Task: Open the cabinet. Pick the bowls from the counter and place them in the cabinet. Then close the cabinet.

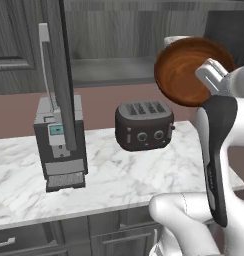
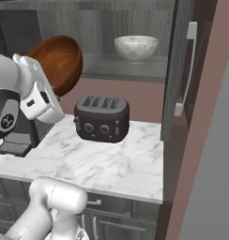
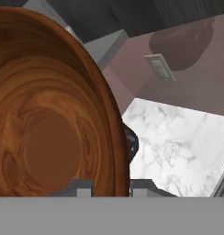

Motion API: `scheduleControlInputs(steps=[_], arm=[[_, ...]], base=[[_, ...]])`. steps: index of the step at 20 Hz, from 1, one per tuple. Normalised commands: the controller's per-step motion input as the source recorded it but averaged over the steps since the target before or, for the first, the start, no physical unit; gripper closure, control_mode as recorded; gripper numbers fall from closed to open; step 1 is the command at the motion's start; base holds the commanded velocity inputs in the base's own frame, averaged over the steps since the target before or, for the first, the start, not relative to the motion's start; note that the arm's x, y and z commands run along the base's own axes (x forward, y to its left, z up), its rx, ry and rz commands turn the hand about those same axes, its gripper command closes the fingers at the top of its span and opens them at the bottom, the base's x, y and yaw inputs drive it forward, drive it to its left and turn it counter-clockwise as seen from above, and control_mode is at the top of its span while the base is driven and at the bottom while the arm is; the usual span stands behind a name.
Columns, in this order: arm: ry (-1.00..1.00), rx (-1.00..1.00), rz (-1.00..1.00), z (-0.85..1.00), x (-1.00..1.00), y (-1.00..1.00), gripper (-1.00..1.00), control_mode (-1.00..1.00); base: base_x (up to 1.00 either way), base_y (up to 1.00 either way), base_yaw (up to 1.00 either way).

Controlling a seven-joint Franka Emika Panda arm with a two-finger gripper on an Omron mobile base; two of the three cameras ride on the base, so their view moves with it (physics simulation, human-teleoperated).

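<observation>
The reddish-brown bowl (image 1: 186,70) (image 2: 60,61) (image 3: 49,114) hangs tilted in the air above the counter, in front of the open cabinet's shelf (image 1: 109,70) (image 2: 125,68). My gripper (image 1: 210,79) (image 2: 49,91) (image 3: 111,186) is shut on its rim, one finger on each side of the wall. The pale grey-white bowl (image 2: 136,48) (image 1: 174,40) stands upright on the shelf inside the cabinet. Both cabinet doors are swung open: the left door (image 1: 56,65) is seen edge-on, and the right door (image 2: 179,70) shows its long silver handle (image 2: 189,70).
A black toaster (image 1: 144,125) (image 2: 101,118) stands on the marble counter (image 1: 119,175) (image 2: 111,164) just below the held bowl. A coffee machine (image 1: 60,142) (image 2: 18,136) is at the left, under the left door. Drawer fronts (image 1: 109,235) run below the counter.
</observation>
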Motion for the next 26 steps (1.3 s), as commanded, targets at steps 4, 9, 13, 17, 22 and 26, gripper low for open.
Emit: scheduleControlInputs(steps=[4,9,13,17,22,26], arm=[[-0.12,0.00,0.05,0.53,0.00,0.43,1.00,-1.00],[-0.04,0.01,0.05,0.27,0.06,0.32,1.00,-1.00],[0.00,0.03,0.02,0.01,0.11,0.08,1.00,-1.00],[-0.01,0.01,0.00,0.00,0.13,0.00,1.00,-1.00],[0.00,0.02,0.00,0.00,0.16,0.00,1.00,-1.00],[0.00,0.05,0.00,-0.04,0.19,0.00,1.00,-1.00]], base=[[0.00,0.00,0.00],[0.00,0.00,0.00],[0.00,0.00,0.00],[0.00,0.00,0.00],[0.00,0.00,0.00],[0.00,0.00,0.00]])
